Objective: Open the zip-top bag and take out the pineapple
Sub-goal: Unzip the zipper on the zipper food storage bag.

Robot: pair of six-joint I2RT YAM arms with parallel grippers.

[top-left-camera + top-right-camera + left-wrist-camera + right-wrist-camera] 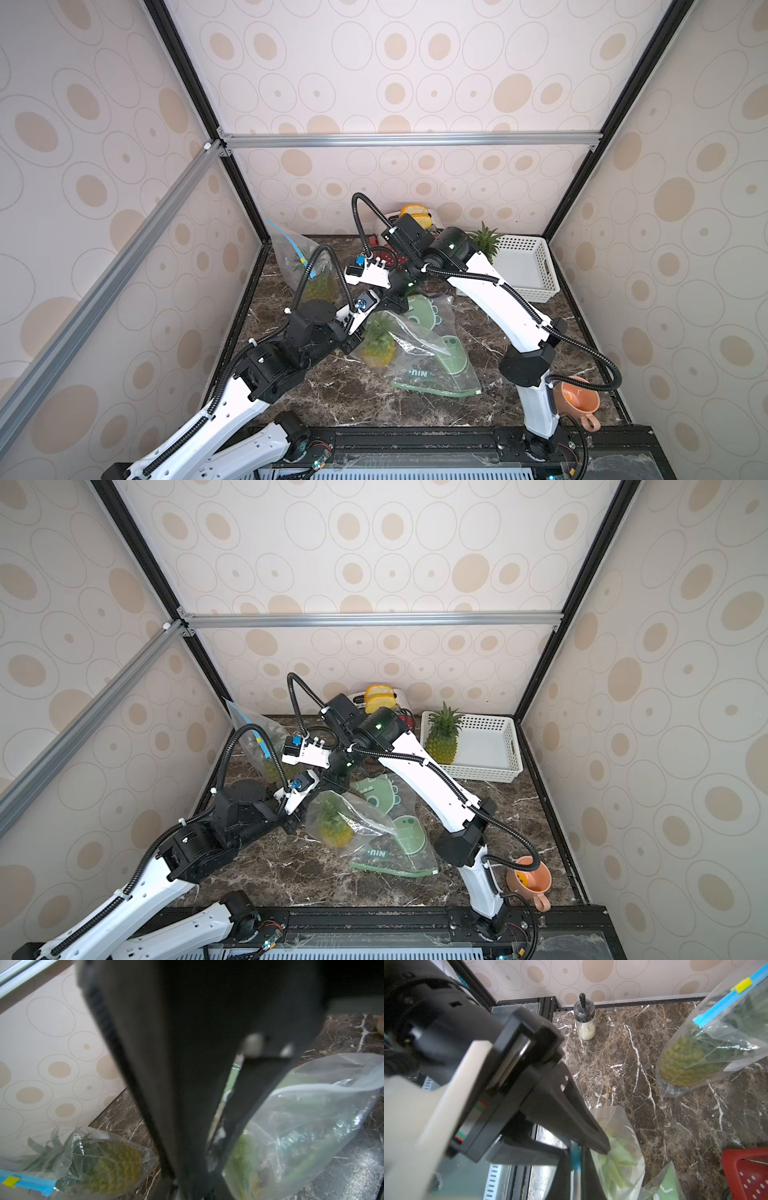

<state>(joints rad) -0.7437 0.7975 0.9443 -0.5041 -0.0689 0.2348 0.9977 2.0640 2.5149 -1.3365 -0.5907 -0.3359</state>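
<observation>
Pinches on both lips of clear plastic zip-top bag, likely to part them: right end effector clamped on blue zip strip, left end effector narrow on film; yellow-green pineapple inside, beside left.

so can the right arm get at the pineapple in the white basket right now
probably not: its tool is shut on the zip-top bag, turned away from that pineapple in the white basket

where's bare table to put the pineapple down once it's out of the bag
Bare: the front strip of table between the bag and the near rail, and the patch between white basket and mug. Crowded: the middle under both arms, the back by the red basket, and the far left corner with a second bag.
</observation>
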